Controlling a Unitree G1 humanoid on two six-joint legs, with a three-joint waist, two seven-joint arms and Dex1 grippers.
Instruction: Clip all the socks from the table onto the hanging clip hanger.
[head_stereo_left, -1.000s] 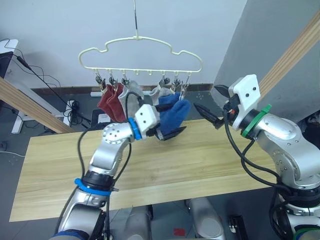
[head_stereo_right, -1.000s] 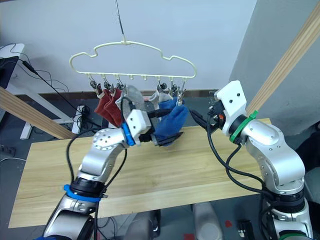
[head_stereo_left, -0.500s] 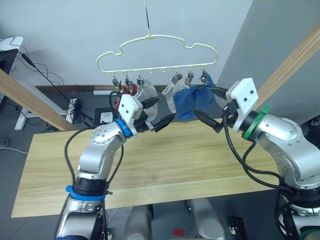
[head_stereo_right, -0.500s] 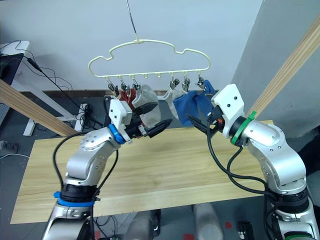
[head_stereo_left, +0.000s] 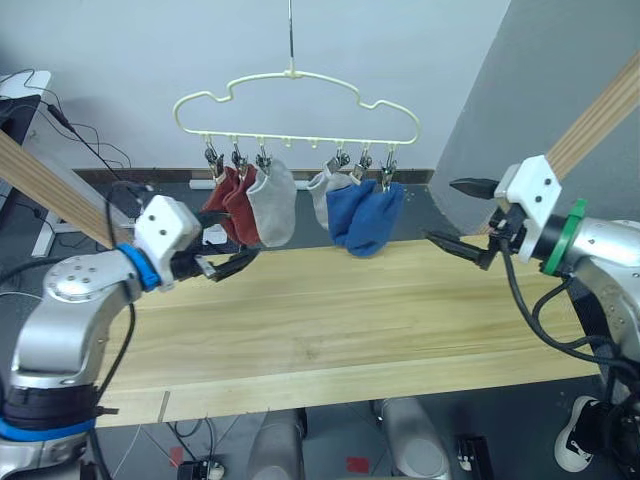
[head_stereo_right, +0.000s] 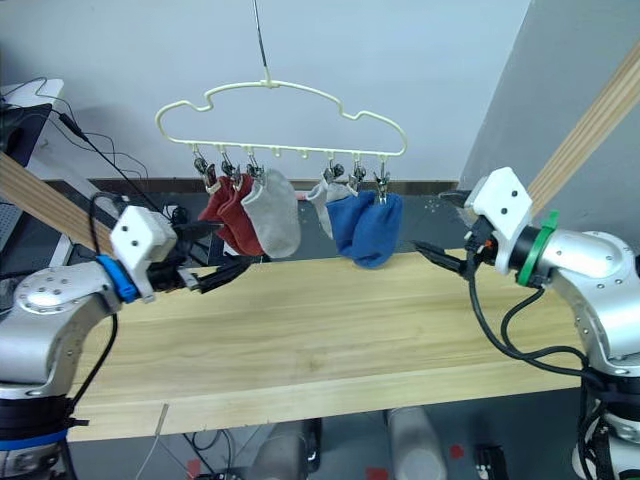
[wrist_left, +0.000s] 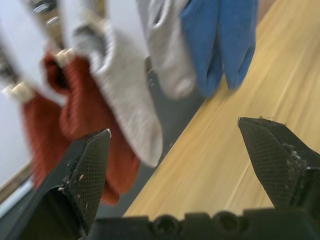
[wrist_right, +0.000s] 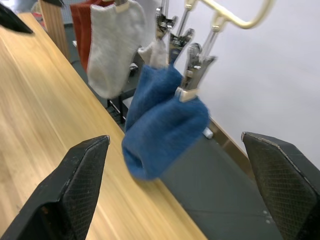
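All six socks (head_stereo_left: 365, 218) hang on the clip hanger (head_stereo_left: 297, 105); table (head_stereo_left: 330, 320) bare. Left gripper (head_stereo_left: 222, 265) and right gripper (head_stereo_left: 463, 215) both wide, empty. You're finished; only check the clips grip.

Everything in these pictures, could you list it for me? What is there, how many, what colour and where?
clip hanger: one, pale yellow, hung by a metal hook above the table's far edge.
rust red socks: two, clipped at the hanger's left end.
light grey socks: two, clipped mid-row, one large, one partly hidden behind the blue pair.
blue socks: two, clipped at the right end.
table: one, light wooden planks, no socks on it.
wooden poles: two, light wood, slanting at either side.
cables: several, black, on the floor at left.
left end effector: black fingers open, left of the socks.
right end effector: black fingers open, right of the socks.
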